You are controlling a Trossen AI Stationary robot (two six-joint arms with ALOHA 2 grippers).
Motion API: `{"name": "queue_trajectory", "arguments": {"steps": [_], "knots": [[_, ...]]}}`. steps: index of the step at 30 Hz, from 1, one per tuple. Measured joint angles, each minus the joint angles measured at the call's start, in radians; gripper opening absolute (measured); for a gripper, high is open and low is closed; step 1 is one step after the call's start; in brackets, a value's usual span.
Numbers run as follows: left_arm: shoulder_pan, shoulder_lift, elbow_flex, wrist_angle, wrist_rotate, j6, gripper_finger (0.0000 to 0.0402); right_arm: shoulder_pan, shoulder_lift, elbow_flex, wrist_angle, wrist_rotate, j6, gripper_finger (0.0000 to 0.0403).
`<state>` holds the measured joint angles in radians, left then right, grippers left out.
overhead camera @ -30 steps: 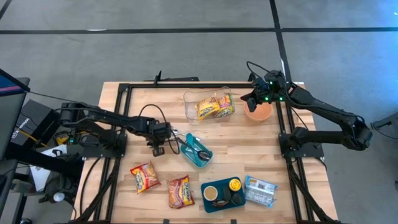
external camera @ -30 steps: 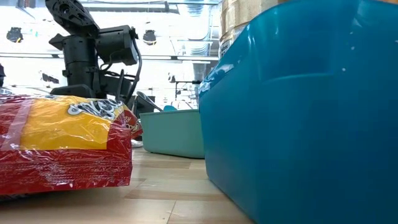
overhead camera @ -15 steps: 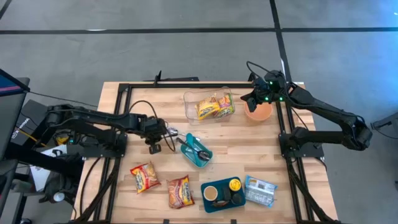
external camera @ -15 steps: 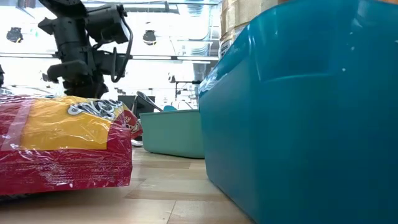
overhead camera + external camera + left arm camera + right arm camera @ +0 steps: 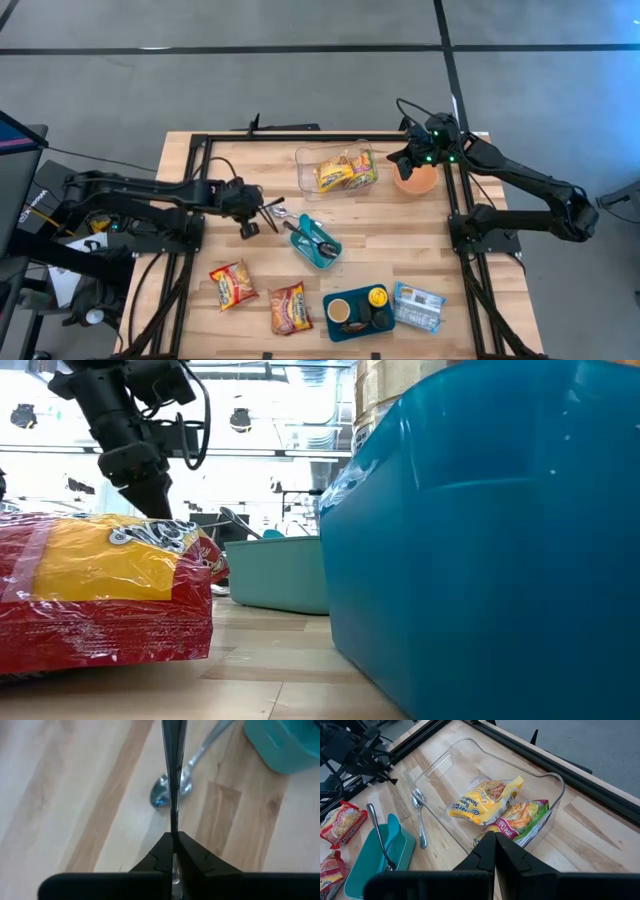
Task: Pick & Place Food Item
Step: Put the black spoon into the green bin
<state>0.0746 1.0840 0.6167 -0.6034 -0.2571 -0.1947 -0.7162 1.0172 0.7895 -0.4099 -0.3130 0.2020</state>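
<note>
My left gripper is left of the teal bin and is shut on a thin dark utensil, seen edge-on. A silver spoon lies on the wood under it. Another utensil lies in the bin. Two noodle packets lie in the clear container. Two more packets lie flat near the table's front. My right gripper is shut and empty above the orange bowl. My left gripper pinches one end of the thin utensil between its two shut fingers. The utensil lies along the fingers and sticks straight out ahead of their tips, passing over the spoon on the table. Which part of the utensil this end is, I cannot tell.
A dark blue tray with a cup and a yellow-lidded item stands at the front, and a blue-and-white packet lies to its right. A black frame runs around the table.
My left gripper has drawn away from the teal bin toward the table's far left and risen, staying shut on the utensil. Its wrist has tipped.
</note>
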Motion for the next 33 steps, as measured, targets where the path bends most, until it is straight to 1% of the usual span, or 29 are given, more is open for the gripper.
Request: {"name": "queue_trajectory", "arguments": {"steps": [4,15,26,33], "knots": [[0.000,-0.023,0.000,0.016,-0.026,-0.005,0.0005,0.000,0.000,0.000,0.000,0.000,0.000,0.0000],[0.000,-0.081,0.000,0.120,-0.031,-0.005,0.0005,0.000,0.000,0.000,0.000,0.000,0.000,0.0000],[-0.001,-0.083,0.000,0.360,-0.020,-0.005,0.0006,0.000,0.000,0.000,-0.001,0.000,0.000,0.0000],[-0.007,-0.083,0.000,0.466,-0.017,-0.005,0.0007,0.000,0.000,0.000,-0.001,0.000,0.000,0.0000]]}}
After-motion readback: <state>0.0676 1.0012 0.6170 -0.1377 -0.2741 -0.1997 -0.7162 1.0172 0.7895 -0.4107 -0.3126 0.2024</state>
